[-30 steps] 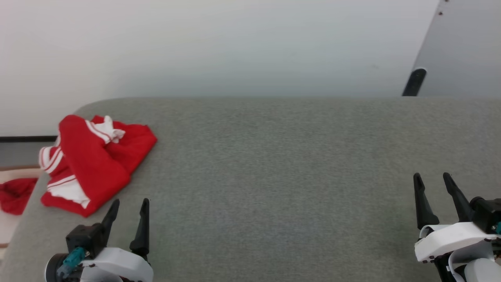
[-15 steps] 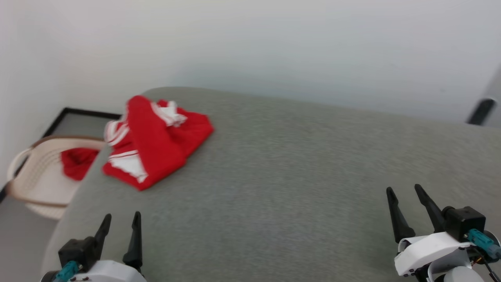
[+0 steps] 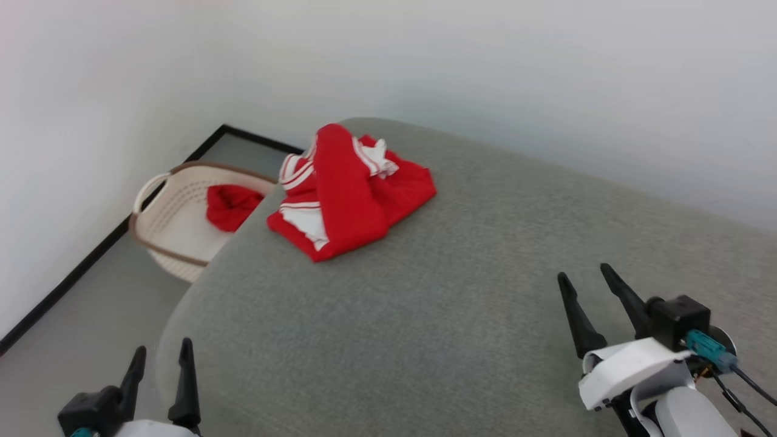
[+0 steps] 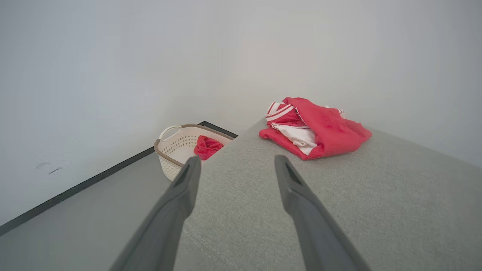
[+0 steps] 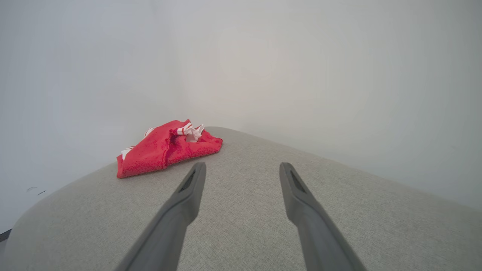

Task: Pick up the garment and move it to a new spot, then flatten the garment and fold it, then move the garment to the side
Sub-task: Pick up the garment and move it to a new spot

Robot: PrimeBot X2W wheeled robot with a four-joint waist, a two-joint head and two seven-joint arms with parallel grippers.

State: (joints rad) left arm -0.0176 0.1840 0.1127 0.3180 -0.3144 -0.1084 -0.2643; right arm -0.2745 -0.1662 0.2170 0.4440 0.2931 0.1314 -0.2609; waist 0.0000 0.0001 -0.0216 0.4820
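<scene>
The robot's head has swung left in the last second, so the shirt [image 3: 349, 194] now sits mid-view, at about eleven o'clock, and a basket [image 3: 159, 238] on the floor has come into sight. The shirt itself hasn't shifted. I'd say it's lining up for the pick-up. The shirt lies crumpled on the worktop's [image 3: 455, 303] far left corner, red, with white patches and striped trim bunched up. The left hand [image 3: 162, 346] and right hand [image 3: 583, 271] are spread wide, empty, well apart from it.

The head camera looks forward and down on the grey worktop [image 3: 461, 315] from high up, both wrist cameras look low across it toward the wall [image 3: 485, 60], and all three share the garment [image 3: 352, 188] at its far left end.
</scene>
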